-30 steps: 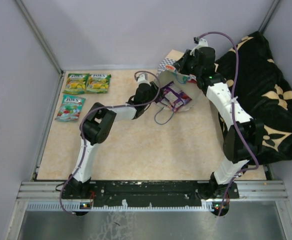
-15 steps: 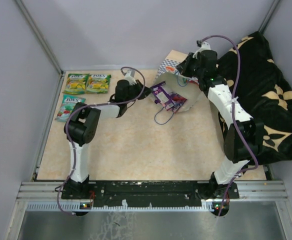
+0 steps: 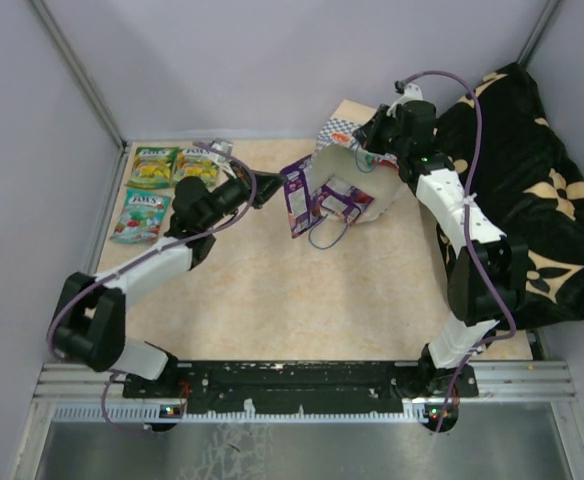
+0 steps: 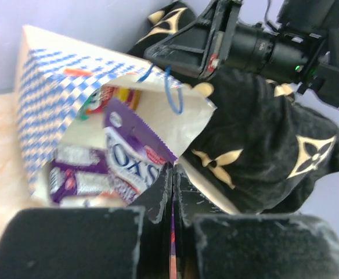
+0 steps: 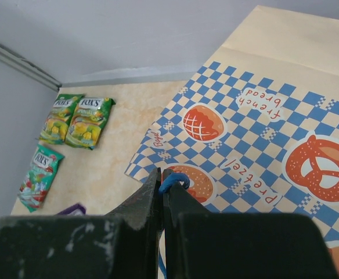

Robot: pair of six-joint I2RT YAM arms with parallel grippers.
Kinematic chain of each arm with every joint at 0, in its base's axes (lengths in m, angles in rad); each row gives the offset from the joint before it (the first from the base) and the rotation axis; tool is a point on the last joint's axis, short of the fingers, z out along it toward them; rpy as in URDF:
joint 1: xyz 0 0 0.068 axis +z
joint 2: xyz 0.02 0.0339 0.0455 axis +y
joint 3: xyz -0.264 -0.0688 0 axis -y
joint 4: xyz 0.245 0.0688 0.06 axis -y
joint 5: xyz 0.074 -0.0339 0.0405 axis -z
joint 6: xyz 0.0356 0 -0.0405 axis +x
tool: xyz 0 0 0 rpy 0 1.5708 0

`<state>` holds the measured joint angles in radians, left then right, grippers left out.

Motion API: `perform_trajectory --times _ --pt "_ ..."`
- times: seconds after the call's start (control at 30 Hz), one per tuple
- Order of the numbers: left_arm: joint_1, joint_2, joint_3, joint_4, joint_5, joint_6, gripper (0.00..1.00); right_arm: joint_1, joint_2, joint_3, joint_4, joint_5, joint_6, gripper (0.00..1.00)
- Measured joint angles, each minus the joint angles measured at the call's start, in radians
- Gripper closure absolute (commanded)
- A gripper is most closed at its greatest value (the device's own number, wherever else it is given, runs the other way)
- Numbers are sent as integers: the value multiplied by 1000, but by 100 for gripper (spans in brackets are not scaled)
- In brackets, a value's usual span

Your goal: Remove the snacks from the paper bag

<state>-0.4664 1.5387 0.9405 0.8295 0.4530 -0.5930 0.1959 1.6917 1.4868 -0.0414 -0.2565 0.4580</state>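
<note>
The paper bag (image 3: 354, 172) lies on its side at the back of the table, mouth facing the front. My right gripper (image 3: 365, 150) is above it, shut on a blue cord handle (image 5: 173, 181). My left gripper (image 3: 268, 190) is left of the mouth, shut on the edge of a purple snack pouch (image 3: 294, 196) that hangs just outside the bag. In the left wrist view that pouch (image 4: 136, 156) runs into my shut left gripper (image 4: 172, 170), and more purple pouches (image 4: 71, 174) lie inside the bag (image 4: 47, 110). Two green-yellow pouches (image 3: 152, 167) (image 5: 89, 119) and a teal one (image 3: 140, 215) lie at the far left.
A black cloth with tan flowers (image 3: 532, 190) is heaped along the right side, right beside the bag. Grey walls close in the back and sides. Another blue handle loop (image 3: 324, 236) trails on the table in front of the bag.
My left gripper shut on the purple pouch at the bag's mouth and swung left, drawing it out of the bag. The right gripper kept its hold on the handle.
</note>
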Motion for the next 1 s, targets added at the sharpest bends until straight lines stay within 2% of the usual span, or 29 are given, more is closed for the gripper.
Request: perform_trajectory --times 0.1,0.23,0.4,0.5,0.6,0.73,1.0 --pt "14 -175 -133 -97 -84 48 100 -2 0 -3 -1 -1 7 100" --pt "18 -467 -296 -289 -325 76 100 -3 0 -15 19 -6 22 100" --pt "20 -734 -338 -576 -678 74 100 -3 0 -31 35 -24 43 100" --pt "24 -797 -321 -749 -863 75 100 -3 0 -41 45 -34 52 100" --pt "25 -765 -268 -914 -984 86 100 -2 0 -41 52 -37 55 100" --pt "23 -586 -146 -1118 -1065 77 100 0 0 -41 55 -38 60 100" --pt "-56 -237 -1 -1266 -1187 72 100 10 0 -41 48 -36 58 100"
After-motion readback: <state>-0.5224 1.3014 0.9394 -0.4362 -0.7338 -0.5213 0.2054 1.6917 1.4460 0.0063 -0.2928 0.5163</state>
